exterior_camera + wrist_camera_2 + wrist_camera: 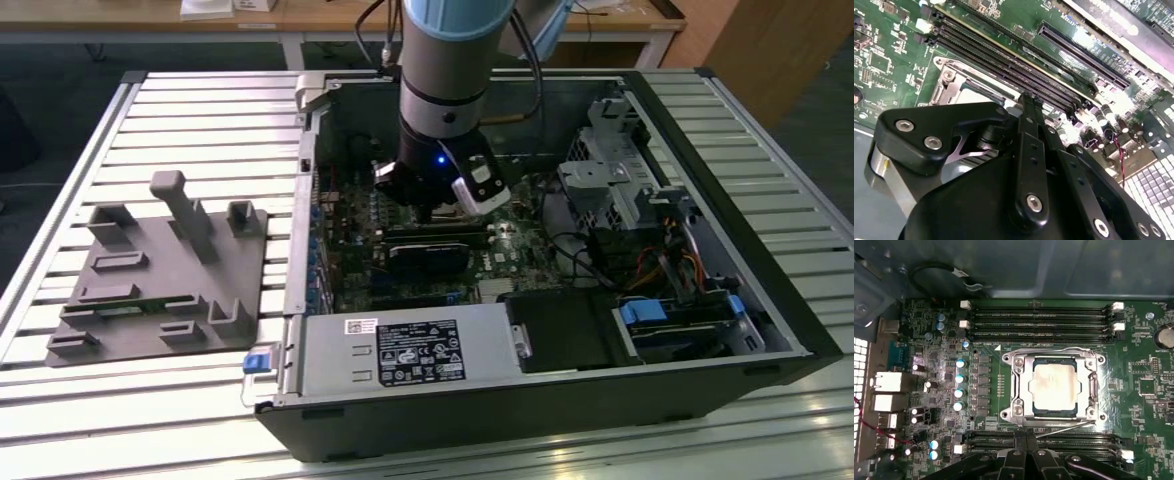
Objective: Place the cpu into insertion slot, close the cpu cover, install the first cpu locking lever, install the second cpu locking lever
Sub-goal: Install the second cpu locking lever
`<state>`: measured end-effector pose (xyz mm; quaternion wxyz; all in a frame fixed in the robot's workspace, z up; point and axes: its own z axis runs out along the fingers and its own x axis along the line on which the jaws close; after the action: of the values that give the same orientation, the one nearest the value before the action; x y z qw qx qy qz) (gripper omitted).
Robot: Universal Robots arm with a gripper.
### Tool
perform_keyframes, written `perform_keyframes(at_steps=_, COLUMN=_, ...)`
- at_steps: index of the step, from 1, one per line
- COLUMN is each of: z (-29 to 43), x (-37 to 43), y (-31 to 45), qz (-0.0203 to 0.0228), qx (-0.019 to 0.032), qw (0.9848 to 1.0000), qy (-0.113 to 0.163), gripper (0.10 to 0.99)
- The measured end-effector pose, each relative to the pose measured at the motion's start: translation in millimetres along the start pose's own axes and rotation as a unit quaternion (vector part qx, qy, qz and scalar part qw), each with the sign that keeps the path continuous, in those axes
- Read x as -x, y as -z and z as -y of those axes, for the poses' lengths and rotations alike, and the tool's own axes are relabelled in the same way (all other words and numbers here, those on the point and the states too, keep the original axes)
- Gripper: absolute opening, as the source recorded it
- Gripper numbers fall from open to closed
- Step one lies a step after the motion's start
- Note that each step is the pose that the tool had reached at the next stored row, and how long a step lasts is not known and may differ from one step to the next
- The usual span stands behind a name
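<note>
Sitting in socket, cpu (1055, 385) (cover (1019, 385) closed), gripper (1026, 440) just beside

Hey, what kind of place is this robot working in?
Probably a robotics lab or test workshop. An open computer case lies on a slatted metal workbench, beside a grey fixture block, with wooden desks behind. The gripper hangs over the cpu, which sits under the cpu cover.
</note>
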<state>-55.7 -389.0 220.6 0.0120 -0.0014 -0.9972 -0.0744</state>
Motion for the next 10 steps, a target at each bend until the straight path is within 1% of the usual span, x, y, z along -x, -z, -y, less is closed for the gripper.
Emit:
perform_keyframes(at_steps=3, z=0.6, x=-0.3, y=-4.1, qz=0.0, qx=0.0012, qw=1.0, qy=0.0, gripper=0.114)
perform_keyframes(at_steps=7, z=1.3, x=-0.4, y=-8.8, qz=0.0, qx=0.0043, qw=1.0, qy=0.0, gripper=0.114)
perform_keyframes(at_steps=9, z=1.8, x=-0.4, y=-9.8, qz=-0.0001, qx=0.0071, qw=1.0, qy=0.0, gripper=0.114)
perform_keyframes(at_steps=10, z=2.5, x=-0.4, y=-9.8, qz=-0.0001, qx=0.0103, qw=0.9999, qy=0.0, gripper=0.114)
